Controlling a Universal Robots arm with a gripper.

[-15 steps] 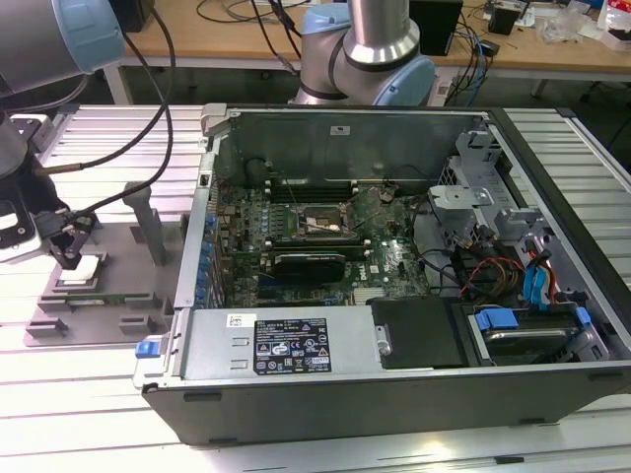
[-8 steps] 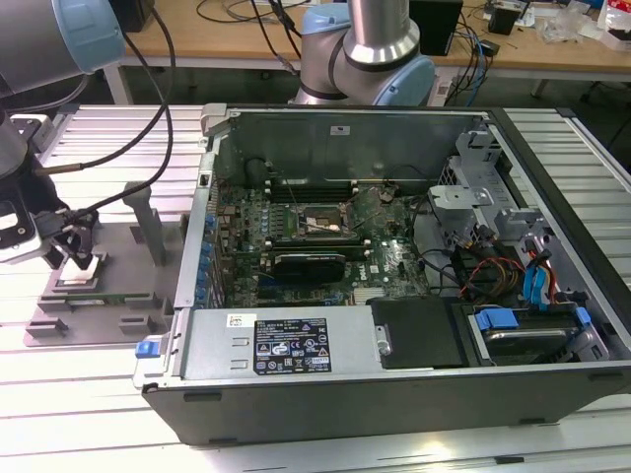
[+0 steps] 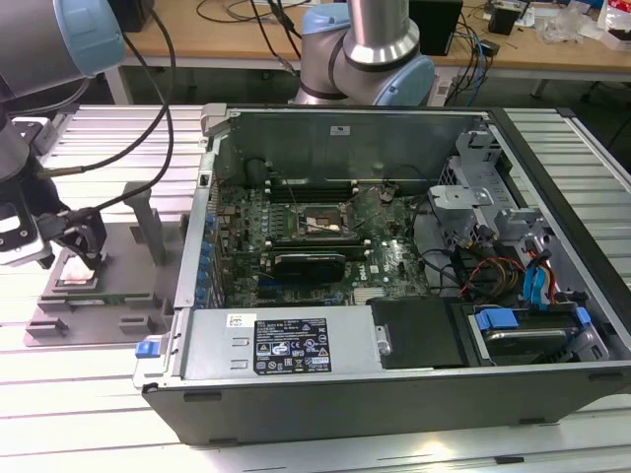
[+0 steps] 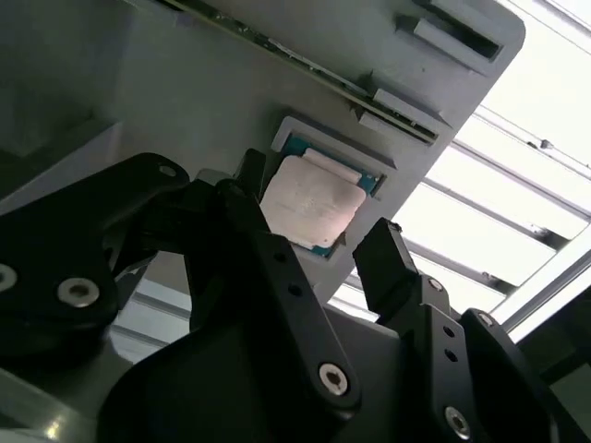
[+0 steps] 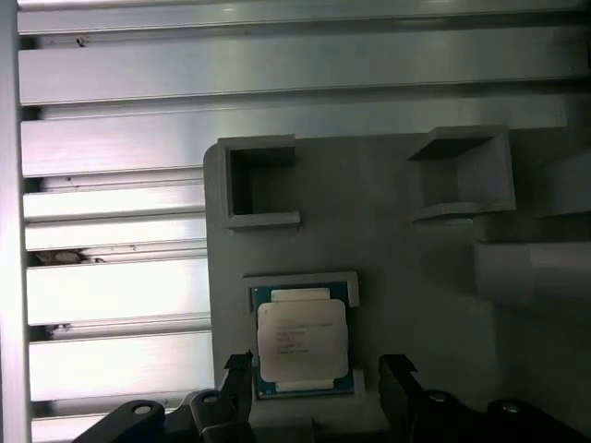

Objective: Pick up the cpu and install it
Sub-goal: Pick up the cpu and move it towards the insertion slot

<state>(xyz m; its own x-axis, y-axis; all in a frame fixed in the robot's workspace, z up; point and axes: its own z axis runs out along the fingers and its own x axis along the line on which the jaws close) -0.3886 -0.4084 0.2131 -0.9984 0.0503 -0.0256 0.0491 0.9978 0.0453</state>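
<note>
The cpu (image 3: 77,277) is a flat square chip with a silver top and a thin green rim. It lies in a shallow seat of the grey fixture plate (image 3: 118,301) at the exterior view's left, outside the computer case. My gripper (image 3: 77,248) hangs just above it. In both wrist views the black fingers (image 5: 238,371) stand on opposite sides of the cpu (image 5: 302,337), set wider than the chip and apart from its edges. The gripper (image 4: 319,217) is open and holds nothing; the cpu (image 4: 309,201) rests flat. The black socket frame (image 3: 315,223) sits on the motherboard inside the case.
The open computer case (image 3: 394,394) fills the middle and the exterior view's right, with cables, a drive bay and a power supply inside. Upright grey fixture blocks (image 3: 148,222) stand between the gripper and the case wall. The ribbed aluminium table (image 5: 111,295) surrounds the fixture.
</note>
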